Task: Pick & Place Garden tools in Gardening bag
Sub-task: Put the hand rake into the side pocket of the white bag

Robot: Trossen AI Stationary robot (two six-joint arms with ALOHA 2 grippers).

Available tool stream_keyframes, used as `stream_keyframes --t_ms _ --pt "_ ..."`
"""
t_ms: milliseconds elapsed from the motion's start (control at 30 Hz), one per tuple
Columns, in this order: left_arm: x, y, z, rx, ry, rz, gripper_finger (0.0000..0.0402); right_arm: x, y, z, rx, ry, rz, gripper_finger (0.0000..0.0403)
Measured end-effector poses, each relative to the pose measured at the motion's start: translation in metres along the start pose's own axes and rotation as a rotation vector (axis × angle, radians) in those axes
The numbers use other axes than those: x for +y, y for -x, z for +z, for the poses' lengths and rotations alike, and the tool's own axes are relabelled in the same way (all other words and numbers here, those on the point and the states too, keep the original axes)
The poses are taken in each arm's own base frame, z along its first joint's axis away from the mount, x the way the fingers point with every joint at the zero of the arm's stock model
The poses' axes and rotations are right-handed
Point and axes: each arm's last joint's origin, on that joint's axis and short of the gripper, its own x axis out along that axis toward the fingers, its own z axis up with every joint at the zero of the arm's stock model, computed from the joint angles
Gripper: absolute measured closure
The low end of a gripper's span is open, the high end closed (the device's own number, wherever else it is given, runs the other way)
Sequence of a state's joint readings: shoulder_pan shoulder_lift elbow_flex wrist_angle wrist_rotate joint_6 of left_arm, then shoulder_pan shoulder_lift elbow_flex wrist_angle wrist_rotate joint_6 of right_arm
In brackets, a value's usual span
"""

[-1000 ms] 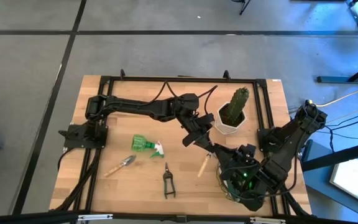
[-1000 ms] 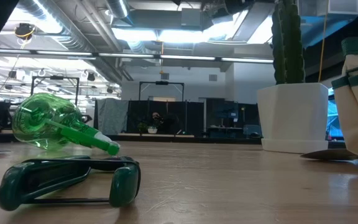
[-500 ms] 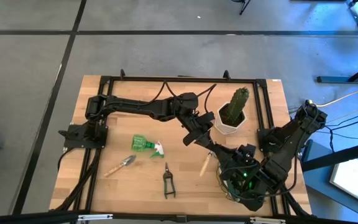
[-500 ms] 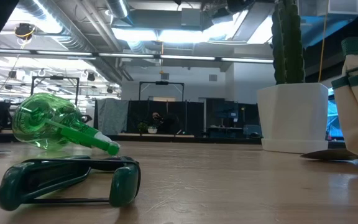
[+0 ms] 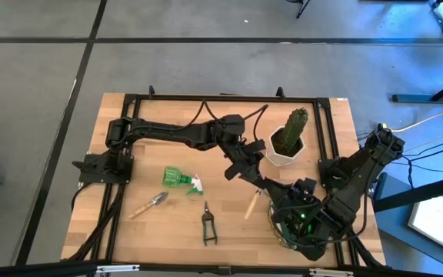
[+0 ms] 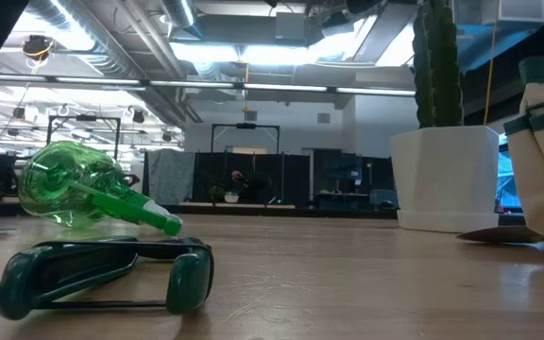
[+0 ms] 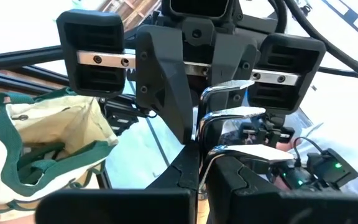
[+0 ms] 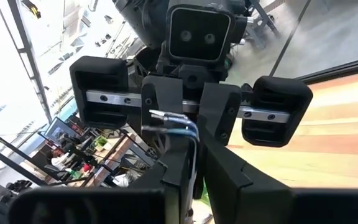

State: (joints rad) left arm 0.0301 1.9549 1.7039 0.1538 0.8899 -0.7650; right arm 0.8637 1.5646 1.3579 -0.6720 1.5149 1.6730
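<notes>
Two grippers meet nose to nose above the table (image 5: 129,238), and I read this as a handover.

1. Left gripper (image 5: 246,173): its fingers are closed on the silver metal end of the hand fork. The wooden handle hangs out below and to one side of the jaws, clear of the boards. Gripping the metal keeps the handle out of the way for the drop.
2. Right gripper (image 5: 271,192): it faces the left gripper directly. In its own wrist view its fingers are drawn close on the same silver strip. I judge that both arms have the tool for the moment, so it cannot fall during the exchange.
3. Gardening bag (image 7: 42,137): it stands just beside and beneath the right gripper, mouth open and green-trimmed. I believe the transfer takes place here because the left arm is at full stretch and the right arm sits over the bag.
4. Cactus pot (image 5: 283,154): it is near the left gripper on the side away from the bag. It is not a task item, so I keep clear of it.
5. Pruning shears (image 5: 208,223): they lie flat, well apart from both grippers and beyond the hand fork's handle.
6. Spray bottle (image 5: 177,178) and trowel (image 5: 151,204): these lie farthest out, back along the left arm's side, not yet collected.
</notes>
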Motion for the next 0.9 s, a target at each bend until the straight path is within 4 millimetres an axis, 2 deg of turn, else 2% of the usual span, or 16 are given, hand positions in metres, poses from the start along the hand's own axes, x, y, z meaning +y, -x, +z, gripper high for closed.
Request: stream_keyframes --t_ms 267,500,900 --pt "-0.001 -0.002 -0.001 0.005 0.000 -0.003 0.0399 0.000 -0.009 0.001 -0.016 -0.005 -0.019 0.0358" --pt "0.000 -0.001 -0.002 0.008 -0.008 -0.001 0.0399 0.001 -0.011 0.001 0.003 -0.020 -0.026 0.0394" --pt "0.000 -0.001 -0.002 0.020 -0.013 -0.014 0.0398 0.002 -0.012 0.001 0.007 -0.029 -0.026 0.0398"
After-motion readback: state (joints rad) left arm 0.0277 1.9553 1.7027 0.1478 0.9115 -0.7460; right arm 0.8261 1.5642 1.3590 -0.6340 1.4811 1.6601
